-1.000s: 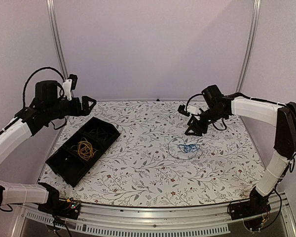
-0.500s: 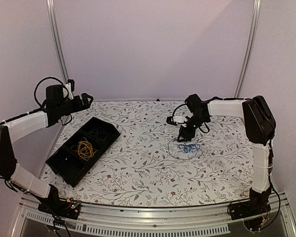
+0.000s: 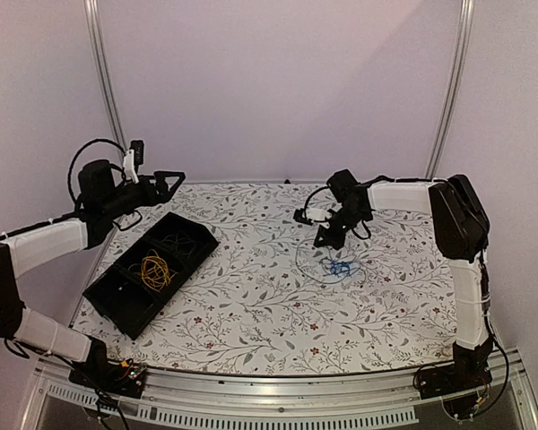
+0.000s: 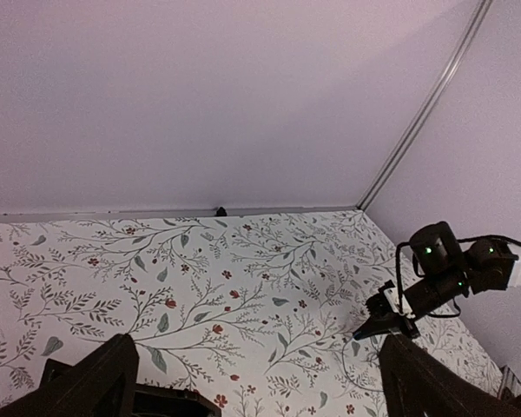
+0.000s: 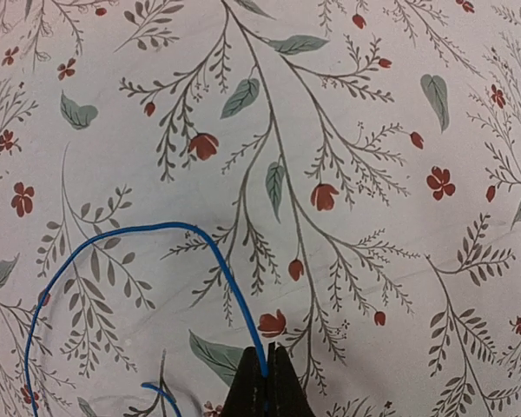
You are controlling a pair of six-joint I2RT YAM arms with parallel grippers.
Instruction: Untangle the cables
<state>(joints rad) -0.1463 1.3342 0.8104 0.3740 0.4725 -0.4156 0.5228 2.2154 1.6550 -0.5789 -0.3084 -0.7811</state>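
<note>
Yellow cable [image 3: 154, 270] is coiled in the mid compartment of the black tray [image 3: 117, 296], near-left on the bench [image 3: 251, 313]. Blue cable [image 3: 342, 267] is bunched on the bench right of centre, well apart from the tray. R fingers [image 5: 266, 382] are pressed together, clamped on a blue cable strand, tips low just behind the bunch. L fingers [image 3: 169, 182] are held wide apart w/ nothing gripped, raised near the tray's far end.

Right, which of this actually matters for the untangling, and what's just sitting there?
Job: blue cable, pinched in the shut right gripper; yellow cable in the black tray.
Just there: black tray; floral table cover; left gripper, open, holding nothing.
</note>
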